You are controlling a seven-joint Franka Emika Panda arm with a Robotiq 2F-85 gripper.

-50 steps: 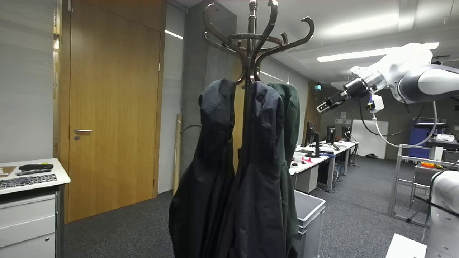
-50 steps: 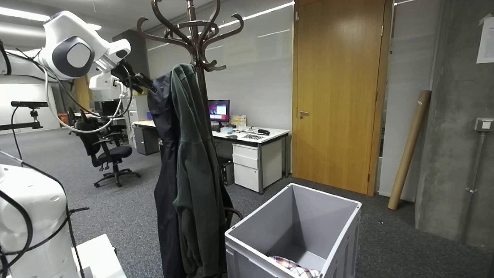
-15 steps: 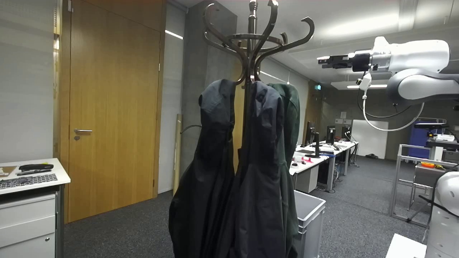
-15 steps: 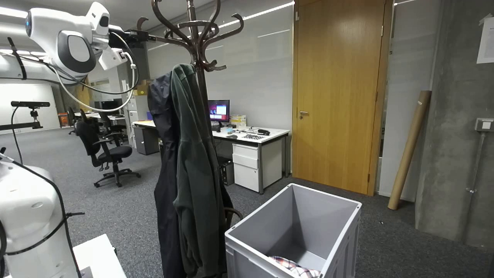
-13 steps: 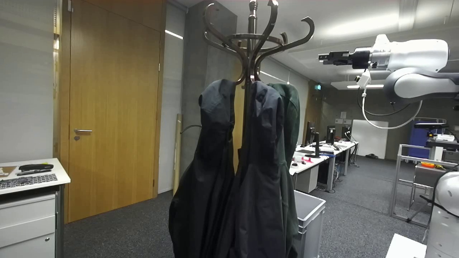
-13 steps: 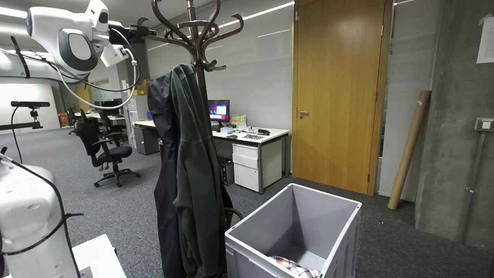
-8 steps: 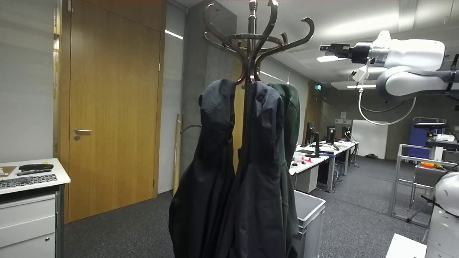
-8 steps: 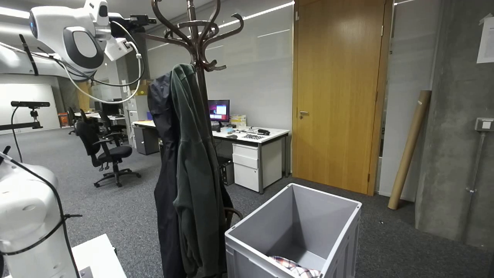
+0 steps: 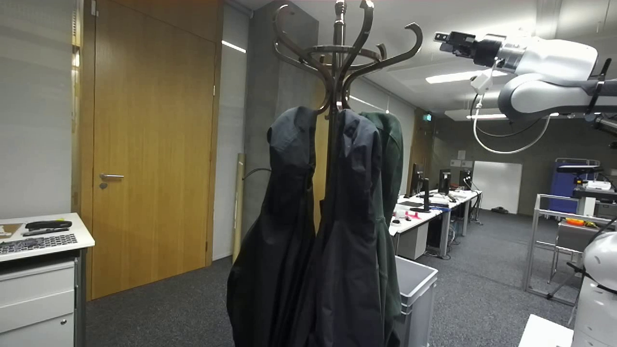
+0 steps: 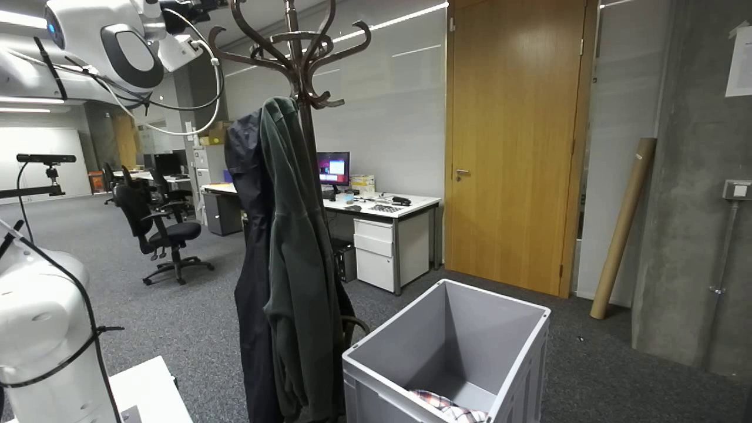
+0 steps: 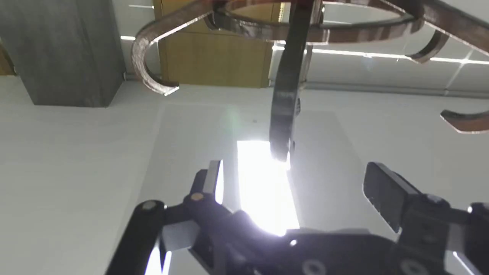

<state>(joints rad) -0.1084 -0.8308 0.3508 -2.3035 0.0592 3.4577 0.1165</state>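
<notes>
Under the office ceiling (image 11: 80,164), the empty gripper (image 11: 300,187) stands spread near a coat-stand hook (image 11: 284,114), probably for alignment, next needing careful centring

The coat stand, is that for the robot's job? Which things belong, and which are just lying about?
Probably for the job:
coat stand, nearest to the open end effector
coats hanging on it
maybe the grey box beside the coat stand, with checked cloth inside

Just around:
black chair
desk
leaning cardboard tube
wooden door
</notes>
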